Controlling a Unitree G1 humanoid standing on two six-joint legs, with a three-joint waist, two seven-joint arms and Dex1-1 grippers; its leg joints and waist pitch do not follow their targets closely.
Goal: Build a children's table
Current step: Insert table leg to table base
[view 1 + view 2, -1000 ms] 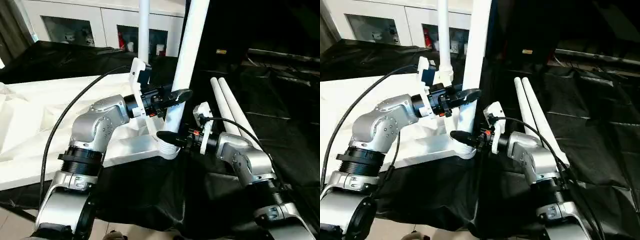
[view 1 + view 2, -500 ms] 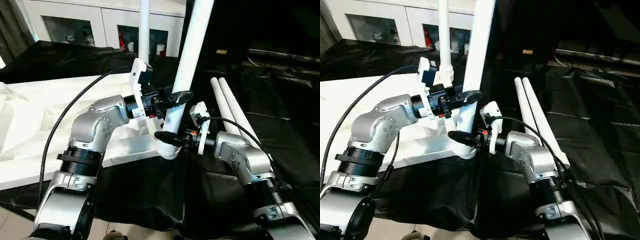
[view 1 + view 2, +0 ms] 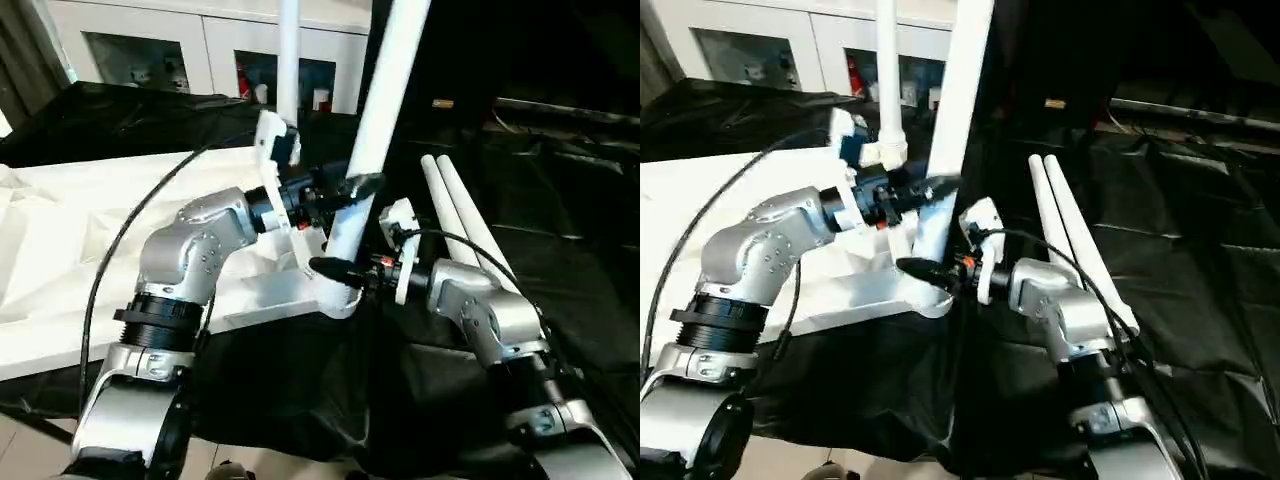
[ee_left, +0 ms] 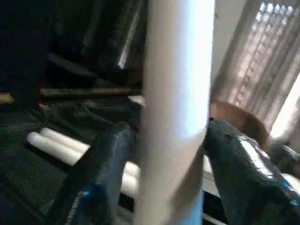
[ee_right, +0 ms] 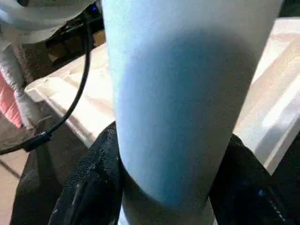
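Observation:
The white table top lies on the left with its ribbed underside up. A white leg stands in its near right corner socket and leans slightly to the right. My left gripper sits partway up this leg, open; in the left wrist view its fingers straddle the leg with a thin gap on one side. My right gripper is shut on the leg's base just above the socket, pads pressed against the tube. A second leg stands upright at the far corner.
Two more white legs lie side by side on the black cloth to the right. A white cabinet with glass doors stands behind. The work surface's near edge drops to the floor at lower left.
The right gripper has closed on the leg's base. The left gripper's fingers have loosened around the leg and shifted slightly up. The leg leans a little further right.

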